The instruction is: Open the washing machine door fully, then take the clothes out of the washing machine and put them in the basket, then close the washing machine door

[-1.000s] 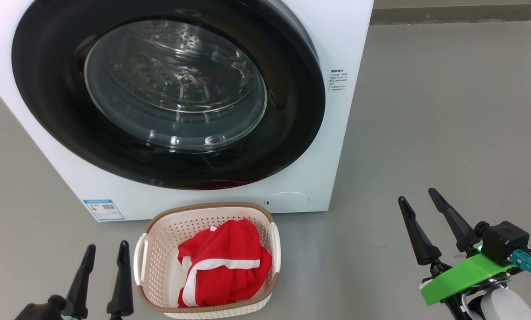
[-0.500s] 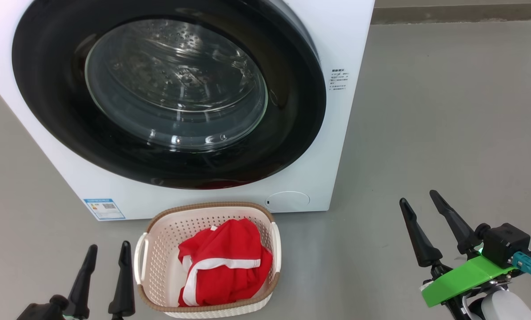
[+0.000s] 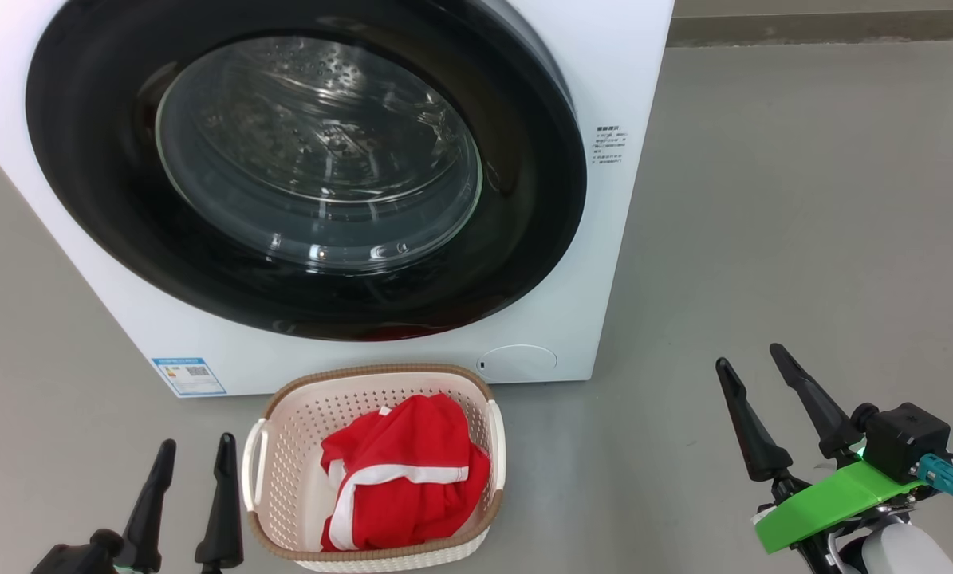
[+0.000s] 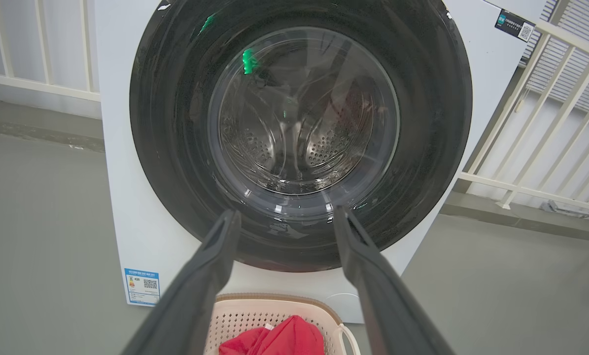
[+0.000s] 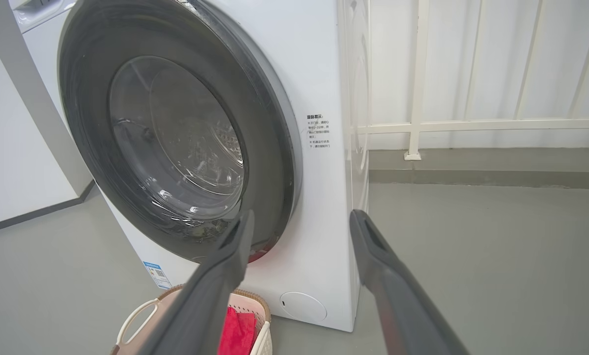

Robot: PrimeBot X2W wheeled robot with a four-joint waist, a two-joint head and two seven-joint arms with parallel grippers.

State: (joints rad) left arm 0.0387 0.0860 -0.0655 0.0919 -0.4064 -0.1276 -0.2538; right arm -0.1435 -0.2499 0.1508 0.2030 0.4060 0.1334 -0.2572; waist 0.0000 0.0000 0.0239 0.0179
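The washing machine stands before me with its door shut against the front, black rim around the glass bowl; the steel drum shows through the door glass. The door lies flush in the right wrist view too. On the floor in front sits the basket, holding the red clothes with white trim. My left gripper hovers open just left of the basket, nothing between its fingers. My right gripper is open and empty over the floor, well right of the basket.
Grey floor spreads to the right of the washer. A white railing runs behind it along the wall. A blue label marks the washer's lower left front, a round filter cap its lower right.
Both grippers hold their places, open. The picture has shifted a few pixels only; the basket, clothes and door stay as they were.
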